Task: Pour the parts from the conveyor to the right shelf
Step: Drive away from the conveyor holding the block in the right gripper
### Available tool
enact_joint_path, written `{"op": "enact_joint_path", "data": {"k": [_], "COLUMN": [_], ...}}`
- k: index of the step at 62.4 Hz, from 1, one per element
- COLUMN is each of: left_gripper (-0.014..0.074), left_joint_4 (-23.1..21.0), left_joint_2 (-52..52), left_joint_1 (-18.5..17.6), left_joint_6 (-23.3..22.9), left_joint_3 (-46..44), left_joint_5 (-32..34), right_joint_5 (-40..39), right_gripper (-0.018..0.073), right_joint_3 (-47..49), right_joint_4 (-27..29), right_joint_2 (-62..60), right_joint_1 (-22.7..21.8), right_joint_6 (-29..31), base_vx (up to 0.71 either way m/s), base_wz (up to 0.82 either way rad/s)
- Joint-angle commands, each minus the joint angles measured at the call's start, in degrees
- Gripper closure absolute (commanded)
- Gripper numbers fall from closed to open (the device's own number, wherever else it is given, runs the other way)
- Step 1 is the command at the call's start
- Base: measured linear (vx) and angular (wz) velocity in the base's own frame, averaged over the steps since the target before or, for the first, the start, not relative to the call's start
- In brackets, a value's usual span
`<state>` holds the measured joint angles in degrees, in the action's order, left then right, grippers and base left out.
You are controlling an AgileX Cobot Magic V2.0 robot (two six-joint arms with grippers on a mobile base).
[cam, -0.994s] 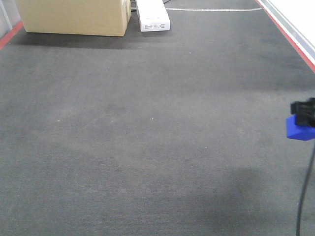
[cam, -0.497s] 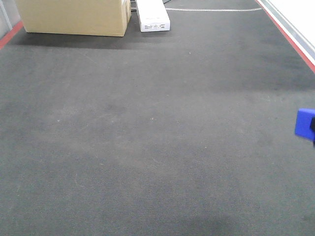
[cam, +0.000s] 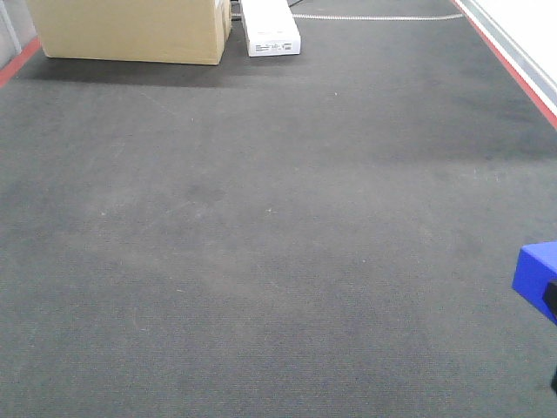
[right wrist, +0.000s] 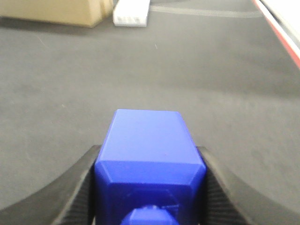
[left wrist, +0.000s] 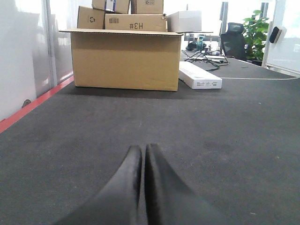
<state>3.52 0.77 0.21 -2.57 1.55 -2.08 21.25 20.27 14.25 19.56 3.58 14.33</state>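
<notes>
We see a dark grey carpet filling most of the view. At the far left stands a tan cardboard box, and just beside it on the right lies a long white box. A red floor line runs along the right side. At the near right edge a blue part shows, cut off by the frame.

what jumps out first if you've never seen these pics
A bright blue block fills the right wrist view, clamped by the right gripper. Beyond it lies dark grey carpet, with a big cardboard box at the far left. The left gripper is shut on nothing.
</notes>
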Motion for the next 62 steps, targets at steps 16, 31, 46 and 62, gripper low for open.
{"op": "enact_joint_path", "data": {"k": [16,31,46,62], "left_gripper": [0.0603,0.0603,0.0603,0.0603], "left_joint_4": [-0.1,-0.1,-0.1,-0.1], "left_joint_2": [0.8,0.8,0.8,0.8], "left_joint_1": [0.1,0.1,0.1,0.1], "left_joint_6": [-0.4,-0.4,-0.4,-0.4], "left_joint_3": [1.7,1.7,1.7,1.7], "left_joint_5": [4.4,4.4,4.4,4.4], "right_joint_5": [-7.1,-7.2,-12.9,-12.5], "right_gripper": [0.0564,0.0564,0.0564,0.0564], "right_joint_3": [0.2,-0.2,-3.1,-3.1], "right_joint_4": [-2.1,-3.2,-3.1,-3.1], "right_joint_2": [-2.3,-2.3,-2.3,-2.3], "right_joint_1": [0.1,0.1,0.1,0.1], "right_joint_6": [0.4,0.3,0.4,0.4], "base_vx": [0.0,0.0,0.0,0.0], "base_wz": [0.0,0.0,0.0,0.0]}}
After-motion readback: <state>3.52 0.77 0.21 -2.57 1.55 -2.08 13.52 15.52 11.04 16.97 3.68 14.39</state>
